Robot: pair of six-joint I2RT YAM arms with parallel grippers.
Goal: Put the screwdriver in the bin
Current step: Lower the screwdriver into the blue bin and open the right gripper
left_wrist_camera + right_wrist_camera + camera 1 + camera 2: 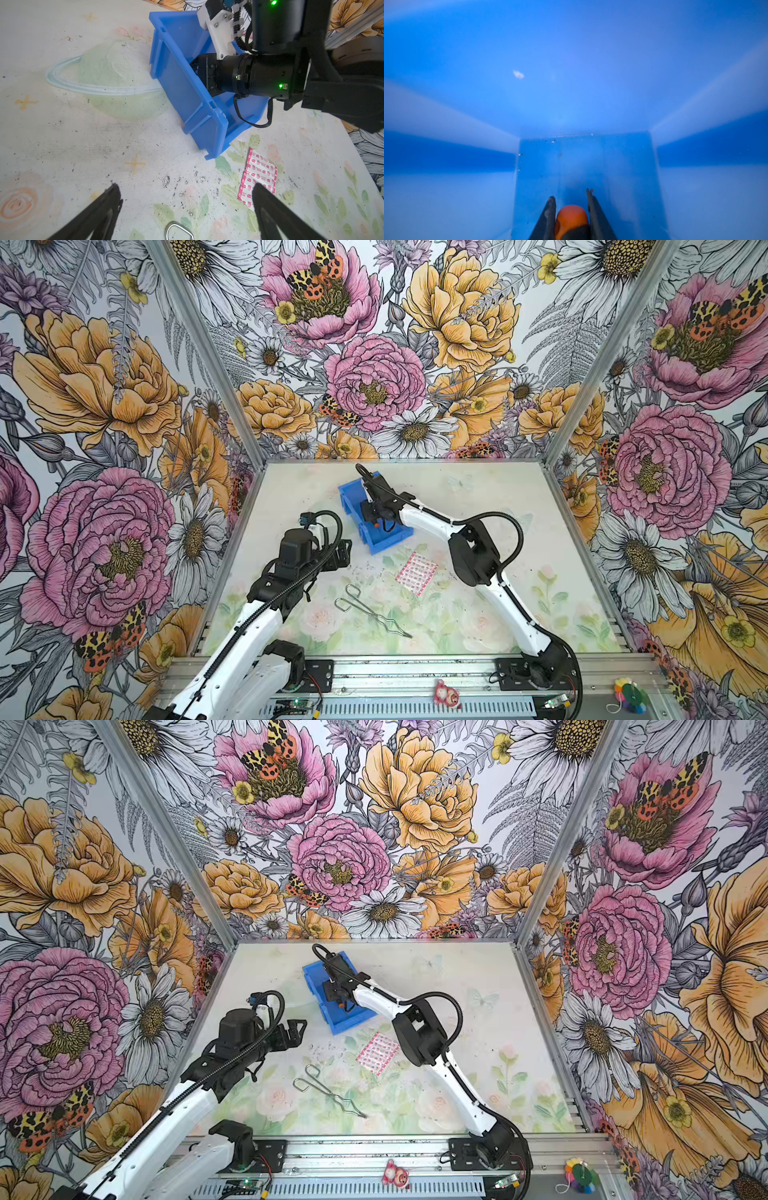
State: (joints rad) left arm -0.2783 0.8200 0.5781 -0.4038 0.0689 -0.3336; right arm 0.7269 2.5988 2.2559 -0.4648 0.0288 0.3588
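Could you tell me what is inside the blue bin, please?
The right end effector is inside the bin, holding the screwdriver by its orange handle; the shaft is hidden.

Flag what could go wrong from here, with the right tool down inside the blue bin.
1. The screwdriver is clamped in the right tool, low in the bin. If the fingers open too little, pulling back may drag it out.
2. The wrist's black cable loop hangs at the bin's low front lip. It could snag there and shift the bin on retreat.

right claw (571, 194) deep inside bin (390, 540), walls close around, open mat (478, 605) beside tongs (365, 610)
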